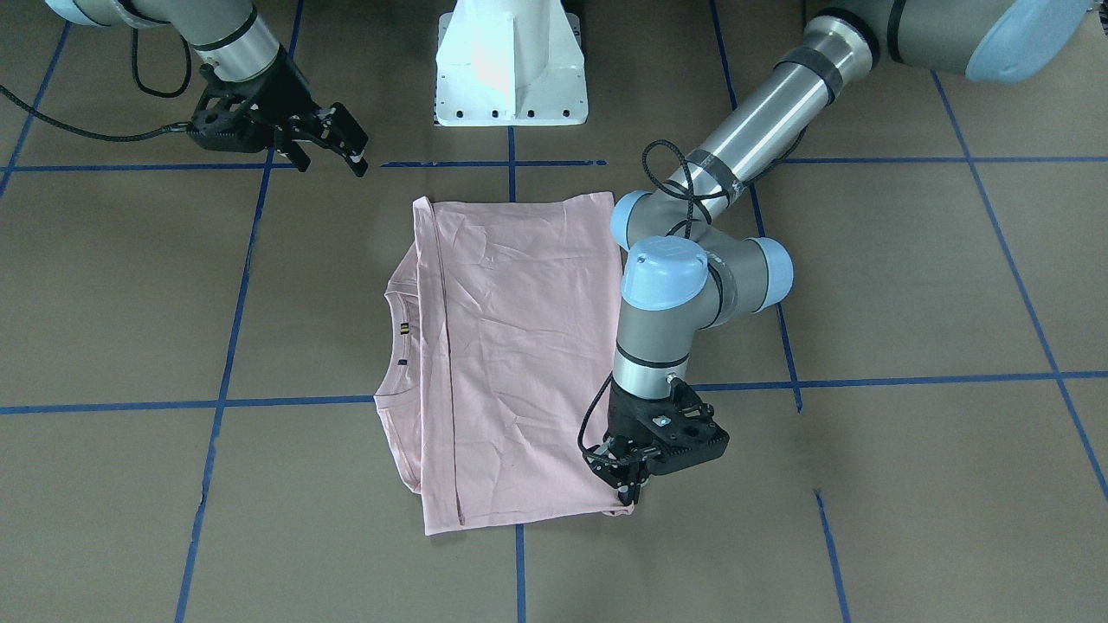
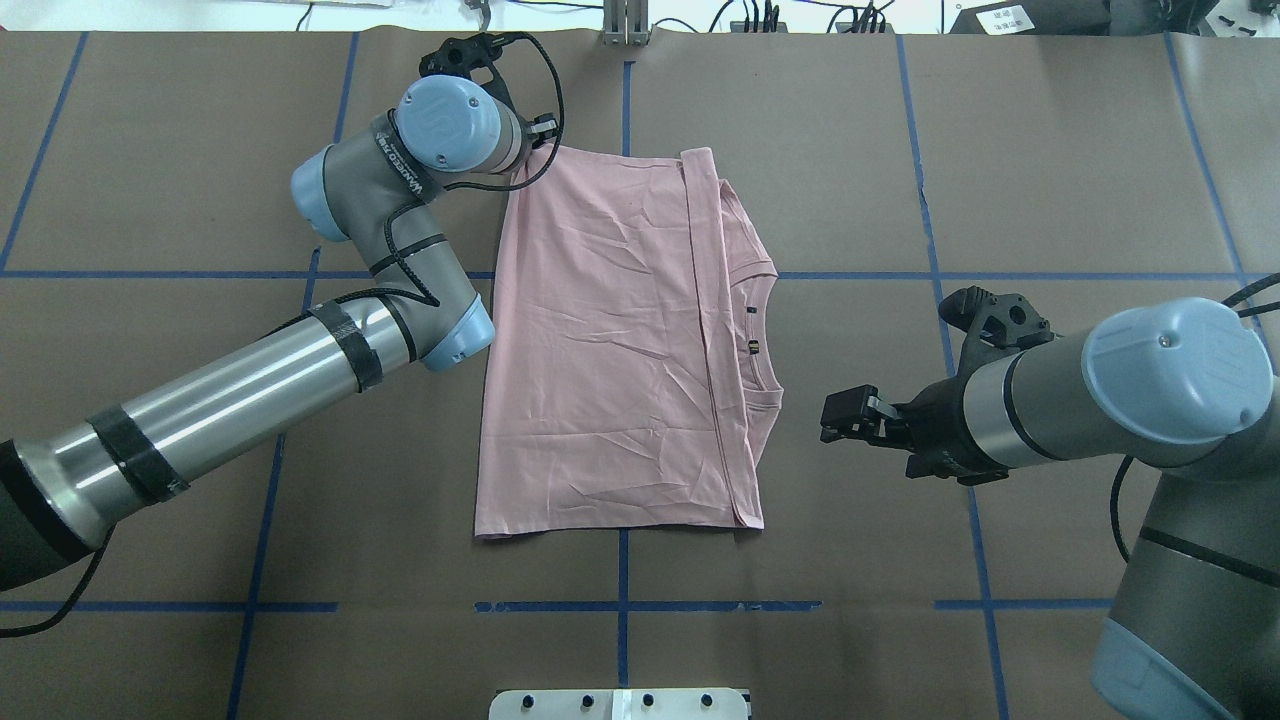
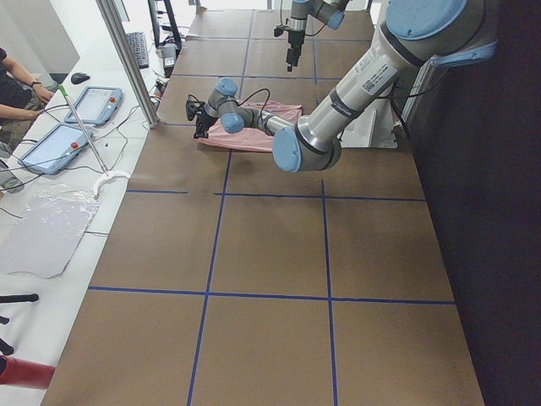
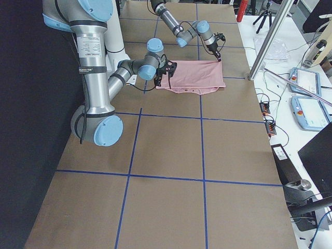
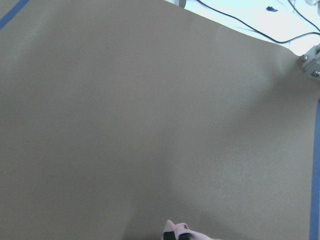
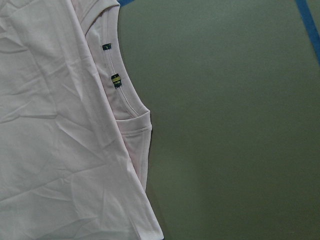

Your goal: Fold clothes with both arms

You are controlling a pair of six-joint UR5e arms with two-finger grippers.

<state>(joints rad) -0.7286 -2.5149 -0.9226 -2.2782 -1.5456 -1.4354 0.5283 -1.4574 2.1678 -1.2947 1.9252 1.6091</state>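
Observation:
The pale pink T-shirt (image 2: 610,340) lies folded into a rectangle at the table's middle, plain side up, no cartoon showing. Its collar (image 2: 760,340) with small labels points toward my right arm. My left gripper (image 1: 632,493) is down at the shirt's far corner on my left, shut on that corner; it is mostly hidden behind the wrist in the overhead view (image 2: 545,130). A bit of pink cloth (image 5: 175,232) shows between its fingertips. My right gripper (image 2: 825,420) is open and empty, hovering beside the collar, apart from the shirt. The collar shows in the right wrist view (image 6: 120,95).
The table is brown with blue tape lines (image 2: 623,600). The white pedestal base (image 1: 511,69) stands at the near middle edge. A bench with tablets (image 3: 89,106) and cables runs along the far edge, and a seated person (image 3: 13,85) is there.

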